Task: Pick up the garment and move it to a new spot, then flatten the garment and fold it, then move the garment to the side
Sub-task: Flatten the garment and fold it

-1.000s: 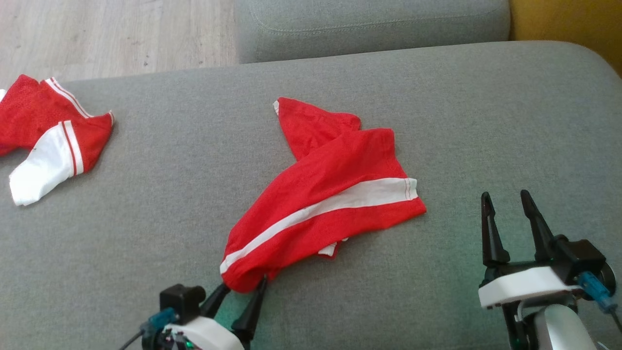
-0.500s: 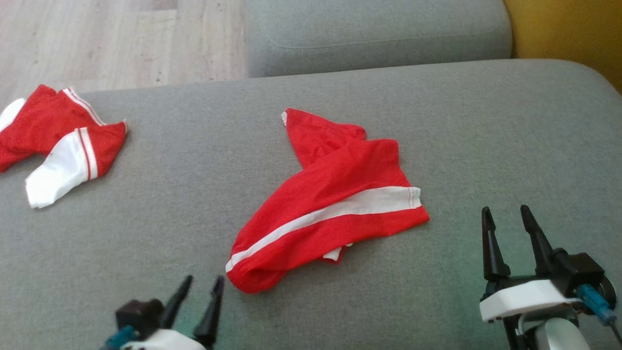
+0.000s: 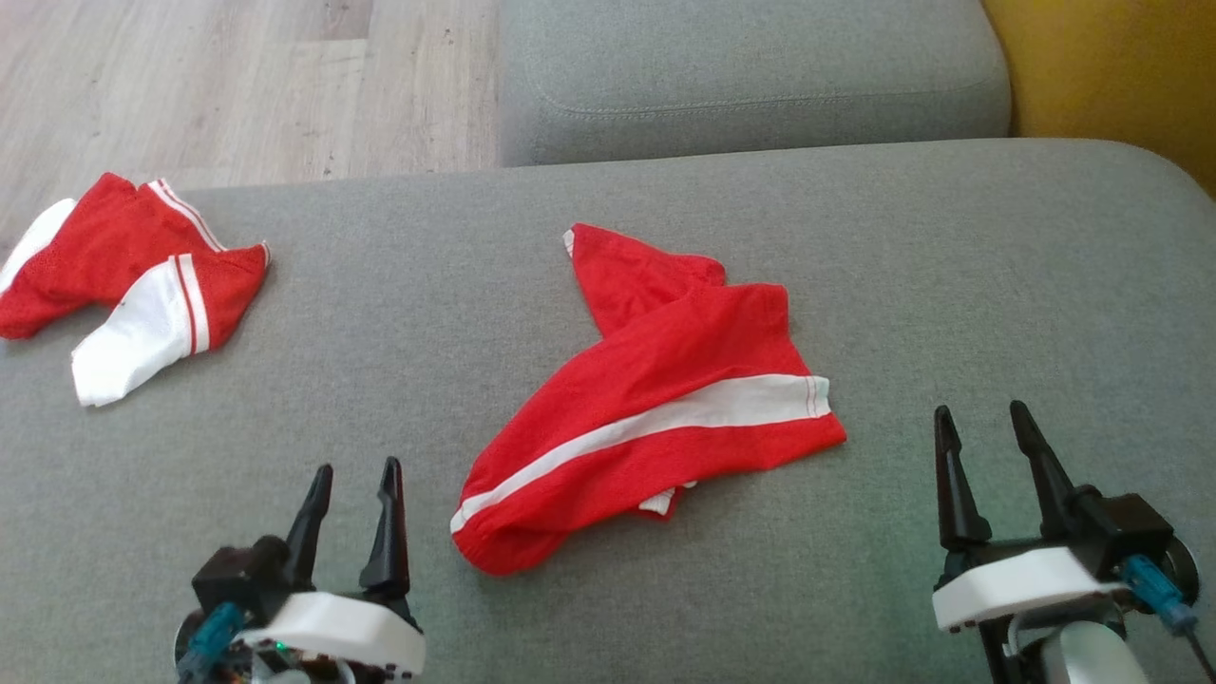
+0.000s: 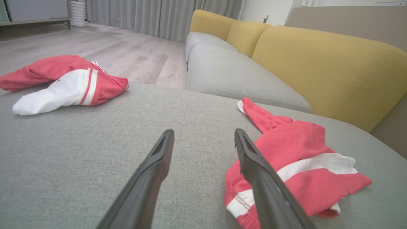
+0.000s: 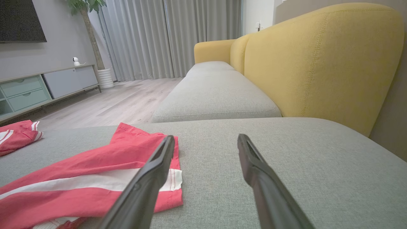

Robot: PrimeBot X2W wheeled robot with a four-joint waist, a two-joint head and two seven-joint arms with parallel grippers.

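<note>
The garment (image 3: 655, 399), red shorts with a white stripe, lies crumpled in the middle of the grey seat cushion (image 3: 902, 247). One leg stretches toward the right and the other bunches toward the far side. The left gripper (image 3: 358, 465) hovers just to the near left of it, fingers spread and holding nothing. The right gripper (image 3: 978, 408) hangs at the near right, well apart from the hem, also spread and empty. A second garment (image 3: 133, 285), red and white, lies at the far left edge of the cushion, next to the wooden floor (image 3: 237, 85).

From the left wrist, the right-hand finger crosses in front of the garment's near end, so the two look as if they might touch. The head view settles it, showing bare cushion between them. The wrist views add the yellow backrest (image 5: 318, 57) along the right. The right wrist view also takes in grey curtains (image 5: 168, 35), a potted plant (image 5: 91, 38) and a low cabinet (image 5: 63, 81) across the room.

A second ago the left gripper's fingers straddled the garment's near-left end. Now the gripper has drawn back to the left, and that end lies free on the cushion. The right gripper is where it was. The head camera has shifted, so the whole picture sits lower.
</note>
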